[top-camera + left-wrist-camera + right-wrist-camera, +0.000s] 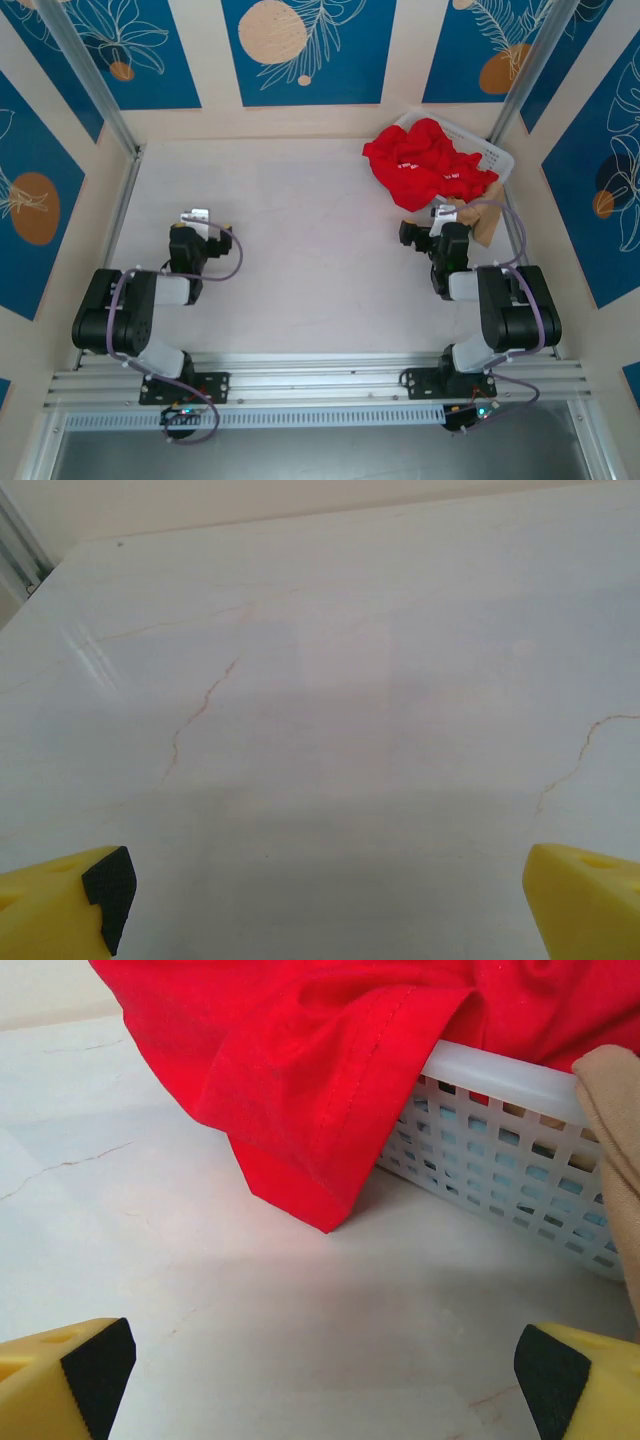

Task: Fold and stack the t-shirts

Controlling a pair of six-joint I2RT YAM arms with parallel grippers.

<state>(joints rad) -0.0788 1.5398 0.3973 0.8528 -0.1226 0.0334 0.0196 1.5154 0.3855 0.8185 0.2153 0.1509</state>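
Observation:
A crumpled heap of bright red t-shirts [428, 160] fills the white lattice basket [497, 157] at the back right and spills over its near rim. In the right wrist view a red hem [300, 1090] hangs over the basket [500, 1160], its corner reaching the tabletop. My right gripper [444, 212] stands just in front of that heap, and it is open [325, 1385] with nothing between its yellow fingers [70, 1380]. My left gripper [195, 216] is at the left of the table, far from the shirts. It is open [325, 905] over bare tabletop.
A tan piece of cloth or paper [482, 222] lies beside the basket, next to my right gripper, and shows at the right edge of the right wrist view [612, 1110]. The white marbled table [300, 230] is walled on three sides, with metal posts [90, 80] in the back corners.

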